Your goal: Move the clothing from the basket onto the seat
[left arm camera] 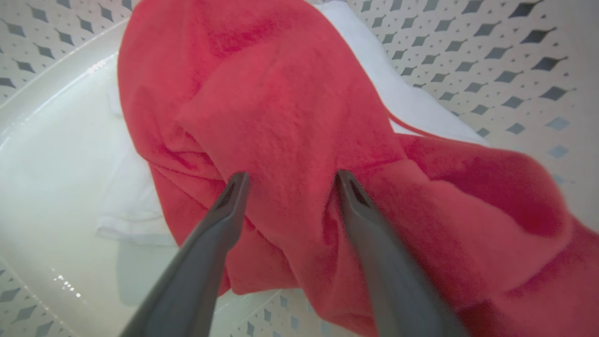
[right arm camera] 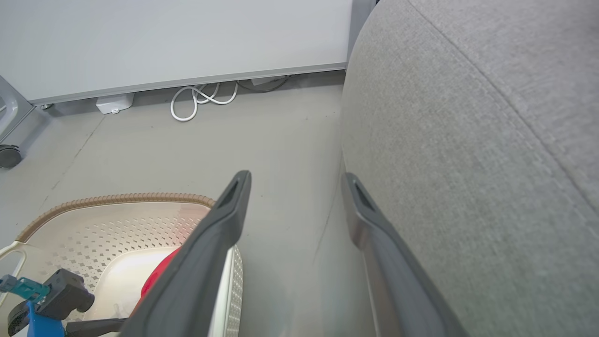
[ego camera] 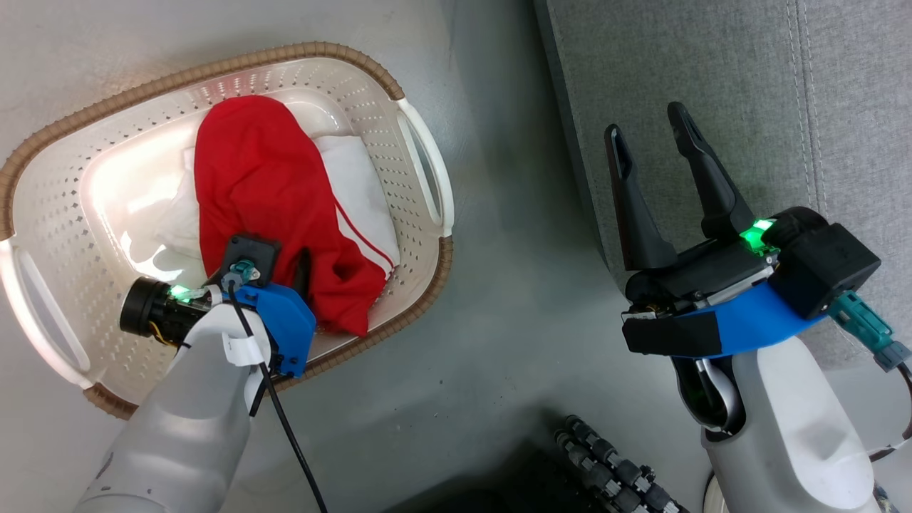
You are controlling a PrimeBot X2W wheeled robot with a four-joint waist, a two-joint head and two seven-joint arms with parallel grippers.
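The basket (ego camera: 214, 68) stands on the floor at the left, cream-white and perforated with a brown rim. Inside it lies the clothing (ego camera: 263, 185), bright red with white stripes and white fabric (ego camera: 356, 178) under it. My left gripper (left arm camera: 290, 180) reaches down into the basket, open, with both fingertips touching the red clothing (left arm camera: 290, 93) and a fold of it lying between them. My right gripper (ego camera: 645, 121) hovers open and empty over the left edge of the light-grey seat (ego camera: 712, 71). In the right wrist view the right gripper (right arm camera: 297, 177) has the seat (right arm camera: 468, 140) at its right and the basket (right arm camera: 117, 199) at the lower left.
A strip of bare grey floor (ego camera: 499, 285) separates basket and seat. White cables (right arm camera: 201, 98) and a small white box (right arm camera: 114, 103) lie along the wall base, with a caster wheel (right arm camera: 9, 157) at the far left. Dark parts of my base (ego camera: 613, 463) sit at the bottom.
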